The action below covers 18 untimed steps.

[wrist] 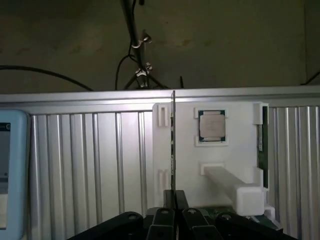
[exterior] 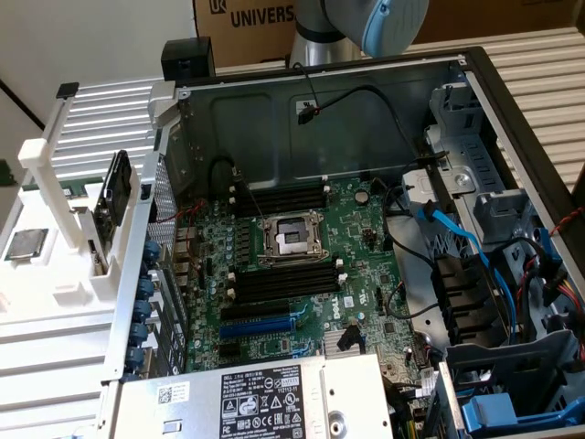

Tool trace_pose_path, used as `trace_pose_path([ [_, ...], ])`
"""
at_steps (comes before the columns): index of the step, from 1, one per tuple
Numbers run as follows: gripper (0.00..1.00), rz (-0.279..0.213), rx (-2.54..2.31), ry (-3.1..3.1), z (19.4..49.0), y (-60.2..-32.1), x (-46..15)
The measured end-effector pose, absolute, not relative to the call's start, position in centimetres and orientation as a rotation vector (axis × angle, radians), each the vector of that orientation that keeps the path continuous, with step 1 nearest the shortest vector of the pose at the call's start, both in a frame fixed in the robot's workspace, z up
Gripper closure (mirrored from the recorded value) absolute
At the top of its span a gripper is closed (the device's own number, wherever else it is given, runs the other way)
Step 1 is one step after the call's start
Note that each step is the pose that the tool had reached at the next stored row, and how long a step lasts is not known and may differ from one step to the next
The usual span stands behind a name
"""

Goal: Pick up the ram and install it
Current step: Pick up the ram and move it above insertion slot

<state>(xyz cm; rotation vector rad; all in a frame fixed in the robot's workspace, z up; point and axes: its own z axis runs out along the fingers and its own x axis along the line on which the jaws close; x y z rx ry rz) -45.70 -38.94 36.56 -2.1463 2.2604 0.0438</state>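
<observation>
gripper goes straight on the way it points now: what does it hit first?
Most likely the white holder, directly in line with the gripper. How far off it is cannot be judged.

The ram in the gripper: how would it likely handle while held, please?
The ram is a thin board, so probably stiff and light. Held in the gripper, it could tip if nudged.
</observation>
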Motion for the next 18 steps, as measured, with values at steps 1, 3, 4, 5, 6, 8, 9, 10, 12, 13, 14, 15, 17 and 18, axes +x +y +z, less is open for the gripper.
trace_pose_path([
  [1,0.88,0.044,-2.146,2.26,37.0,-38.9,-45.7],
  [3,0.88,0.044,-2.147,2.26,37.8,-38.9,-45.7],
  [4,0.88,0.044,-2.147,2.261,38.0,-38.9,-45.5],
  [5,0.88,0.044,-2.147,2.261,38.2,-38.9,-45.4],
  [6,0.88,0.045,-2.148,2.262,38.4,-38.9,-45.2],
  [8,0.88,0.049,-2.15,2.264,38.9,-39.0,-44.8],
  [9,0.88,0.051,-2.151,2.265,39.3,-39.0,-44.6],
  [10,0.88,0.052,-2.151,2.266,39.6,-39.0,-44.4],
  [12,0.88,0.054,-2.152,2.267,40.2,-39.1,-43.9],
  [13,0.88,0.055,-2.152,2.267,40.4,-39.2,-43.6],
  [14,0.88,0.056,-2.153,2.268,40.6,-39.2,-43.3],
  [15,0.88,0.057,-2.153,2.268,40.7,-39.3,-43.1],
  [17,0.88,0.059,-2.154,2.269,40.8,-39.3,-42.4],
  [18,0.88,0.06,-2.155,2.27,40.9,-39.3,-42.0],
])
